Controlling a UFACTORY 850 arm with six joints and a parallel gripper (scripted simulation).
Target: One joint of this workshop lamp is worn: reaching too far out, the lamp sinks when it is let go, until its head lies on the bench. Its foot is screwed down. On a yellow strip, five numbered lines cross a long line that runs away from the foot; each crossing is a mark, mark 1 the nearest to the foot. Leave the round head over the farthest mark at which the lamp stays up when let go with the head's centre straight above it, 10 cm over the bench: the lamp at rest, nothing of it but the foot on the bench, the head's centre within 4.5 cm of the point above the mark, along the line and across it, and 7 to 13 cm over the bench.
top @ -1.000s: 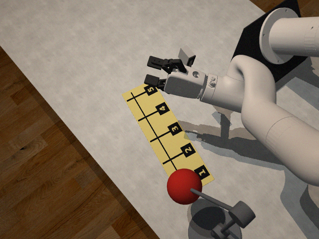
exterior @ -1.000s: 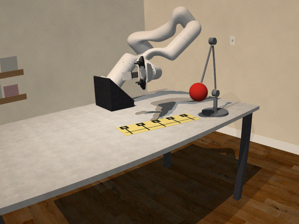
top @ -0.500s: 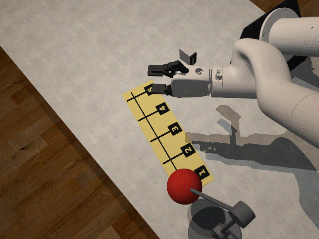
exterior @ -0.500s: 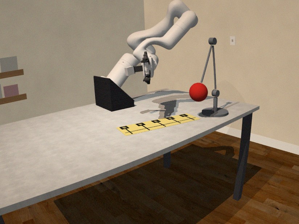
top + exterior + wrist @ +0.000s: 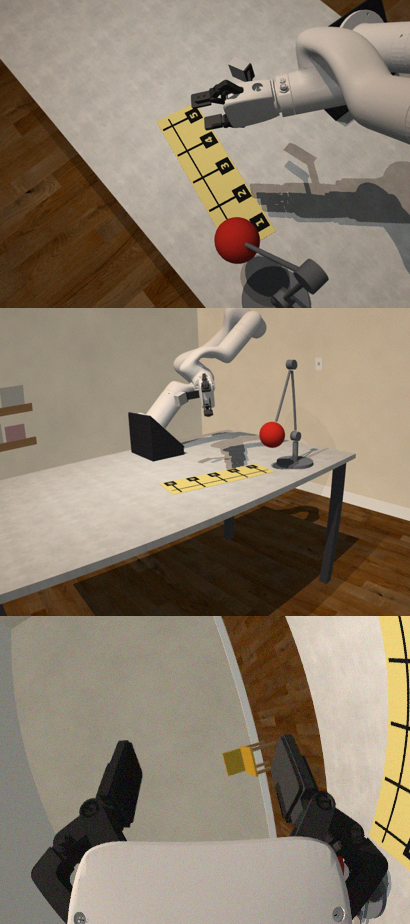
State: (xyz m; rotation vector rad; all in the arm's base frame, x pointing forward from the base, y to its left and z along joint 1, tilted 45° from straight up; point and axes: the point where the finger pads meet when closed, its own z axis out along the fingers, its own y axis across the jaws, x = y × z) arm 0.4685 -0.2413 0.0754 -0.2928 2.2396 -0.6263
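1. The yellow strip (image 5: 211, 169) lies flat on the grey counter (image 5: 99, 82), its numbers running from 5 at the far end down to 1 near the lamp.
2. The end effector (image 5: 206, 110) hangs in the air beside the strip's number 5, its fingers spread wide apart with nothing between them.
3. The lamp's red head (image 5: 236, 244) floats above the counter near mark 1, well apart from the end effector.
4. The lamp's foot (image 5: 294, 462) sits on the counter just past the strip's near end.

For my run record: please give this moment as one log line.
gripper: open, empty | lamp head: untouched, raised near mark 1 | yellow strip: flat on bench
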